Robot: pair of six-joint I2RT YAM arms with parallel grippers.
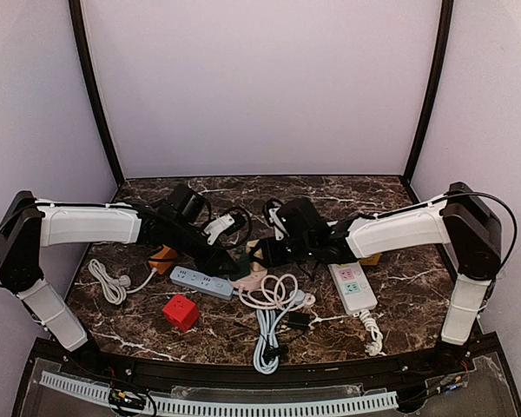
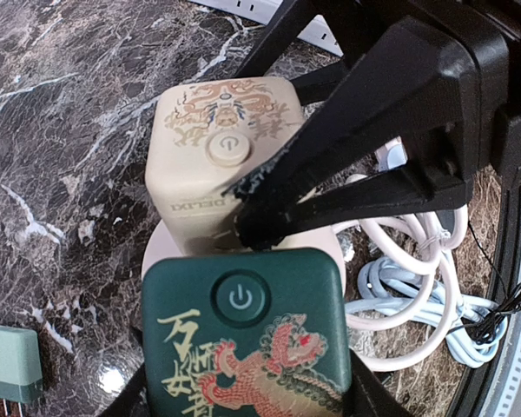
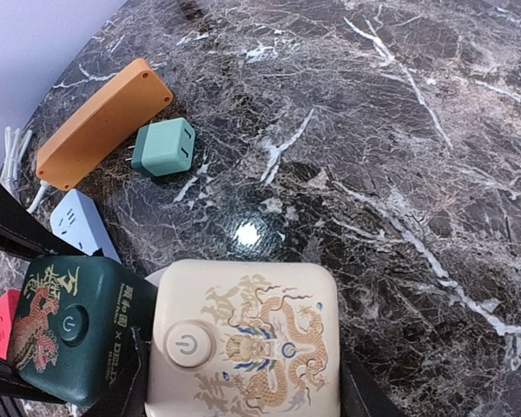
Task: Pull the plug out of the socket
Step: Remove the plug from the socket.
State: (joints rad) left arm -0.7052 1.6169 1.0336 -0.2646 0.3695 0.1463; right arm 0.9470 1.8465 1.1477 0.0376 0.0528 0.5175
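Fingers of left gripper (image 2: 247, 395): closed on the two flanks of the green cube (image 2: 243, 339), directly under its wrist camera.
Fingers of right gripper (image 3: 243, 391): clamped across the sides of the cream cube (image 2: 217, 156), just beyond the green one.
Location of task item: mid-table, between the two arms; cubes side by side and touching, seated over a pale pink base (image 2: 154, 261). Cannot tell which body carries the pins.
Handling, judged: rigid moulded plastic, light; glossy printed top likely slippery; seated pins likely stiff to release and liable to bend if twisted.
Hold, judged: flat opposite side walls, low near the joint, clear of the power button; straight pull apart, other body braced.
Count, cables: several white coils (image 1: 273, 300) toward the near edge; number not separable.
Count, cubes: three, namely green, cream and a red cube (image 1: 181, 311) lying loose on the left side.
Count, strips: three seen, namely blue-grey strip (image 1: 201, 282), white strip (image 1: 352, 287), and orange strip (image 3: 104, 122) farther back.
Count, loose adapters: one teal adapter (image 3: 163, 148), just beside the orange strip.
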